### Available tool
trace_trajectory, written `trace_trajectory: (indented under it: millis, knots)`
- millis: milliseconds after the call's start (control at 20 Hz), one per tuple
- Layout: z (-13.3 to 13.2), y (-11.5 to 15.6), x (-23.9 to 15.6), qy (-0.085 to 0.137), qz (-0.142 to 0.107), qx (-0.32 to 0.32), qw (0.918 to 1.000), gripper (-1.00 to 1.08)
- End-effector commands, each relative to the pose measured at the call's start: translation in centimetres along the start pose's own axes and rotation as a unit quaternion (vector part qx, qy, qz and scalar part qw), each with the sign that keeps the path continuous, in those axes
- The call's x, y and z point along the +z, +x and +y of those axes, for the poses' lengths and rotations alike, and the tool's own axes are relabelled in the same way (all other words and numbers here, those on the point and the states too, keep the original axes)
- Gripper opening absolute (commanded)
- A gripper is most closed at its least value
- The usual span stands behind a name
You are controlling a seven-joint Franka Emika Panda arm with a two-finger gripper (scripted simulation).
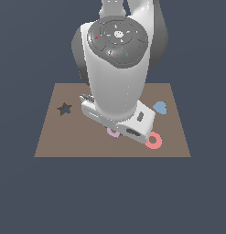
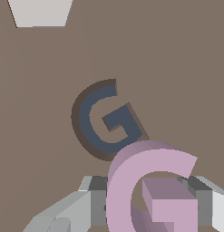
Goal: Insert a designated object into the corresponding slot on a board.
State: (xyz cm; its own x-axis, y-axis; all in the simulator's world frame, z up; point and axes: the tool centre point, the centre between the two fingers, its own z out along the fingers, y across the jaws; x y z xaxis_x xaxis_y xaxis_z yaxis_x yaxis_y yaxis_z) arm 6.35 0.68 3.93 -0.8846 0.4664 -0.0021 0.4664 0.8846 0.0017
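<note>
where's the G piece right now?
The G piece sits between the gripper fingers in the wrist view, beside the G-shaped slot, not in it. In the exterior view only its edge shows under the hand.

The brown board carries a dark navy G slot and star, a lilac-pink G piece, a red ring, and a blue heart.
</note>
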Motion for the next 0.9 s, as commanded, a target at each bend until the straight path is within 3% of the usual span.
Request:
trace_trajectory:
  millis: [0,400,850]
  knots:
    - [-0.3,0.9,0.0,0.000,0.000,-0.051,0.9987,-1.00]
    - [-1.3,2.9,-0.1,0.000,0.000,-0.168,0.9858,-1.00]
    - [-2.2,3.9,-0.1,0.000,0.000,-0.239,0.9710,-1.00]
